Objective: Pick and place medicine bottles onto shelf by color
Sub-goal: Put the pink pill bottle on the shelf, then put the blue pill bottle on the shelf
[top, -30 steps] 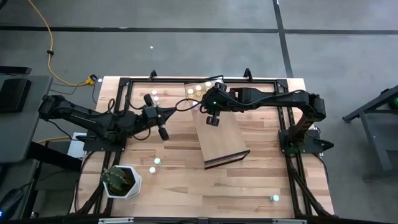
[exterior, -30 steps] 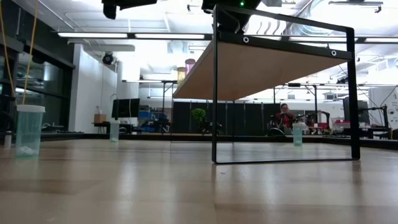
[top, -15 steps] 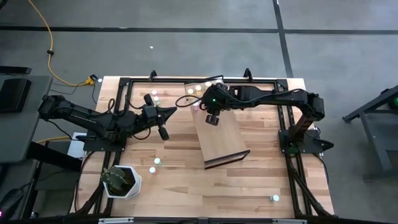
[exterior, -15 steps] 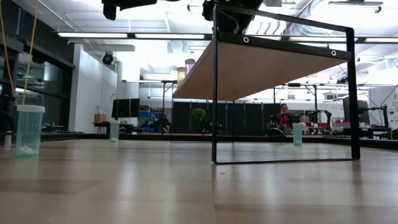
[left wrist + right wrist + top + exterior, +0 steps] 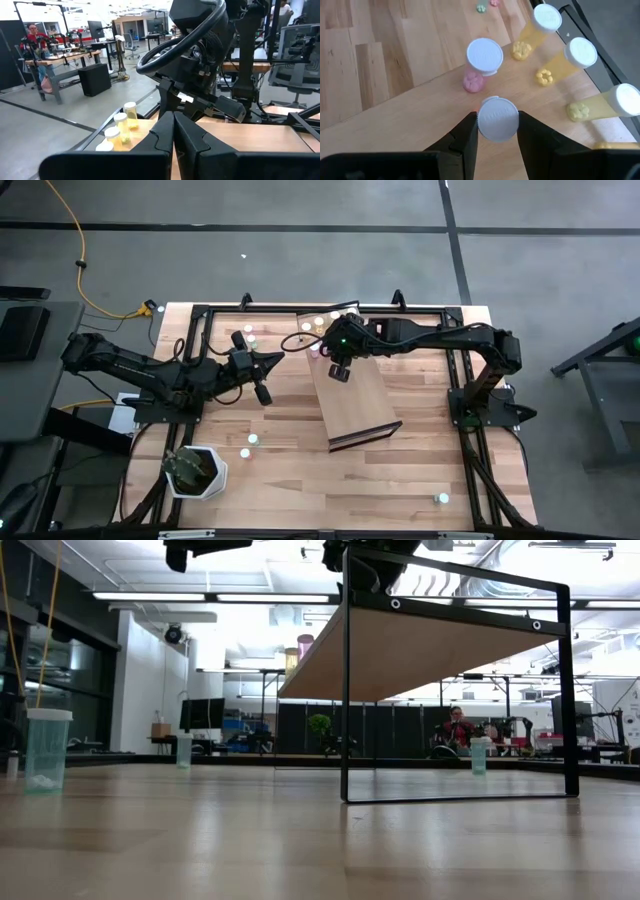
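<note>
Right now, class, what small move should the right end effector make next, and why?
Probably lower straight down and release: the right end effector holds a white-capped bottle above the shelf, beside the pink bottle standing there, apart from the yellow bottles.

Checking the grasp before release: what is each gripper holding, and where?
The right gripper pinches a medicine bottle at its white cap; the left gripper is shut, empty.

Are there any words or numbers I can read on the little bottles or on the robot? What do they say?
None can be read.
Cap of the bottle held in the right end effector: faint raised marks, too blurred to read.
Other medicine bottles on the shelf: no label visible.
Left end effector: no readable writing.
</note>
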Tool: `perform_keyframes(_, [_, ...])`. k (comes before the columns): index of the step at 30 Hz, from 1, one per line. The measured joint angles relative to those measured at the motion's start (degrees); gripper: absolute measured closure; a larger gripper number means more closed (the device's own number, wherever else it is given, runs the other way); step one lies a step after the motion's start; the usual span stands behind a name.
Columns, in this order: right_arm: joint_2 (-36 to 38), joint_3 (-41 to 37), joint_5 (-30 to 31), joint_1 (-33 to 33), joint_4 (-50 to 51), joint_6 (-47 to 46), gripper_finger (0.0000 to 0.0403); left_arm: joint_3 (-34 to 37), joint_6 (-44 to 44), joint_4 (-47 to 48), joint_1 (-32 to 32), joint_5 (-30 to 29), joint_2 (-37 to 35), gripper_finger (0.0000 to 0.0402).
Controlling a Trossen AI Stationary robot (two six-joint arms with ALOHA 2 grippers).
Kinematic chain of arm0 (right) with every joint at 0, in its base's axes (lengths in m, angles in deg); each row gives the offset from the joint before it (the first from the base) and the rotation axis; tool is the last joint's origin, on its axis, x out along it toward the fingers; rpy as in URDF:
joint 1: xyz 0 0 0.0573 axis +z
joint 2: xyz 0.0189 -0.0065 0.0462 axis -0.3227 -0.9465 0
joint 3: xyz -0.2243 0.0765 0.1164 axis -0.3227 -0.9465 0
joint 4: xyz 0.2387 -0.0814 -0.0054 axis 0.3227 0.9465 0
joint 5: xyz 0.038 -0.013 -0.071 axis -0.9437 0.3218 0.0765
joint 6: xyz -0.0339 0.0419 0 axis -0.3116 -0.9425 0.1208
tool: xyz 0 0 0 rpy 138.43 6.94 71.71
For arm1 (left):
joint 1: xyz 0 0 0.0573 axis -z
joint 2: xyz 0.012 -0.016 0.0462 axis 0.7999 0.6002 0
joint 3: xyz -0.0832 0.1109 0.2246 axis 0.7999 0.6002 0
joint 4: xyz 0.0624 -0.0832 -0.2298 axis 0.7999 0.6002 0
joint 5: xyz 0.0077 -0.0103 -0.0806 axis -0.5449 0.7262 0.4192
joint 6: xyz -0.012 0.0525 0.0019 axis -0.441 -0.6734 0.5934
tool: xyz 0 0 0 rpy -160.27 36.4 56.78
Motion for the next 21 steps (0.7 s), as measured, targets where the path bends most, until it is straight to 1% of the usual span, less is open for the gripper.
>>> perform_keyframes(6, [0.0,0.0,-1.62,0.0,-0.04,-0.01,0.0288,0.0,0.0,0.0,0.0,0.0,0.0,0.0402])
perform_keyframes(17, [0.0,0.0,-1.64,0.0,-0.48,0.0,0.0248,-0.02,0.0,0.0,0.0,0.0,0.0,0.0402])
perform_keyframes(21, [0.0,0.0,-1.64,0.0,-0.52,0.05,0.0239,-0.02,0.0,0.0,0.0,0.0,0.0,0.0402])
